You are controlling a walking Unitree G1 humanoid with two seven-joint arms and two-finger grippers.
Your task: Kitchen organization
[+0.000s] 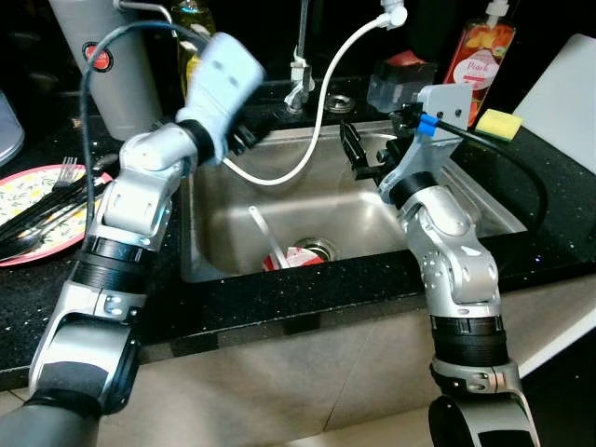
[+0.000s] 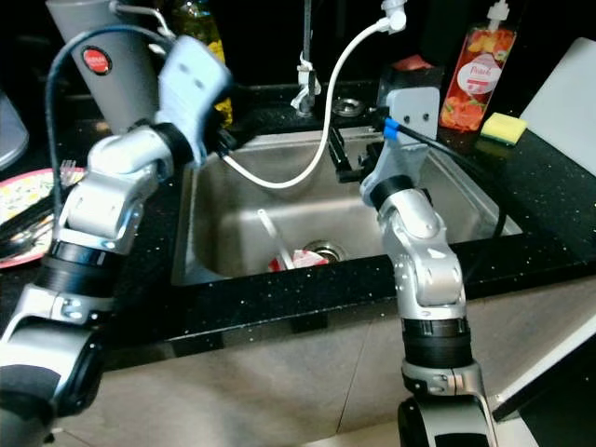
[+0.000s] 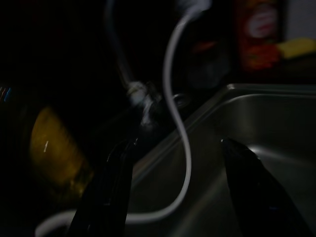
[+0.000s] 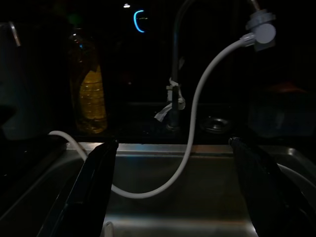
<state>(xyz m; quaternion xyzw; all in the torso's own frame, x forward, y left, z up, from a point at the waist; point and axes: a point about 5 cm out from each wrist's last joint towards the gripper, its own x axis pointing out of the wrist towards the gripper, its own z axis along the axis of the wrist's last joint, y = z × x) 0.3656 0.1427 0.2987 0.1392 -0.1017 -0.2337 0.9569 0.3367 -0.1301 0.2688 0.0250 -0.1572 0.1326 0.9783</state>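
Sink [image 1: 233, 244] sits sunk in the black bench [image 1: 307, 298] straight ahead of you, and both your arms reach over it. Starting at your far left, a patterned plate [image 1: 28, 186] with a red rim lies on the bench, with dark utensils [image 1: 47, 209] and a fork across it. Behind it stands a grey canister [image 1: 112, 74] with a red round mark, and beside that a bottle of yellow oil [image 4: 91, 96].

Your left claw [image 3: 177, 197] hovers at the sink's back left corner, near the rim; its two black fingers [image 3: 106, 192] stand apart with nothing between them. A white hose [image 1: 317, 121] runs from the tap end high up, sags down in a loop over the basin, and passes close by that claw. The tap pipe [image 1: 300, 56] rises behind the sink's middle.

Down in the basin, a red and white item [image 1: 293, 258] lies beside the drain [image 1: 319, 248], with a white stick leaning up out of it; you cannot tell exactly what it is.

Your right claw [image 4: 173, 197] hangs over the sink's right half, fingers spread wide and empty. Behind it on the bench are a clear box with a red top [image 1: 400, 79], an orange soap bottle [image 1: 480, 56], and a yellow sponge [image 1: 499, 123]. A white board [image 1: 563, 102] leans at the far right.
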